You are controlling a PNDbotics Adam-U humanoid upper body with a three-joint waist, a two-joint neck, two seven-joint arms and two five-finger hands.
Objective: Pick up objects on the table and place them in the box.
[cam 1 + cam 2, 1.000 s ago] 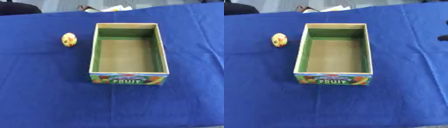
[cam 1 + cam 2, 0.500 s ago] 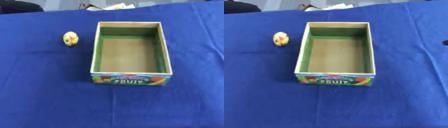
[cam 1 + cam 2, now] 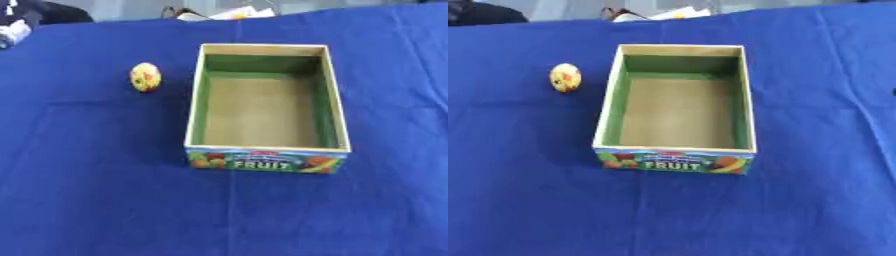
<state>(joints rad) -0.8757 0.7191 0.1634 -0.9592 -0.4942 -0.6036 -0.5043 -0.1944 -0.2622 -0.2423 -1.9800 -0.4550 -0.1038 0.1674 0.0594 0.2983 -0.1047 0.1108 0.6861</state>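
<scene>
Left eye view & right eye view: just part of left hand seen at top-left corner of left eye view, no hand in right, so fingers apart or together can't be told. Only a tiny dark speck (image 3: pixel 892 91) at right edge of right eye view, level w/ box middle; too small to say what it is.

Task thing: small yellow ball-shaped object (image 3: pixel 145 77) w/ red blotches, lying on blue cloth (image 3: pixel 87 190) left of box, near its far-left corner. Apart from box wall, not touching, a strip of cloth between. No clear long axis.

Box (image 3: pixel 339 115): open-top rectangular carton at centre of table, long side running near-to-far, sat flat. Pale rim, green inner walls, tan floor fully visible. Near outer wall w/ printed fruit pics & the word FRUIT (image 3: pixel 266 163) in white.

Cloth covers whole table, faint fold creases running across & lengthwise, one crease lining up w/ box centre on the near side.

Far edge, past cloth: white & yellow clutter (image 3: pixel 232 12) just beyond box's far end; dark shape (image 3: pixel 48 12) at far-left corner. Can't make out either.
</scene>
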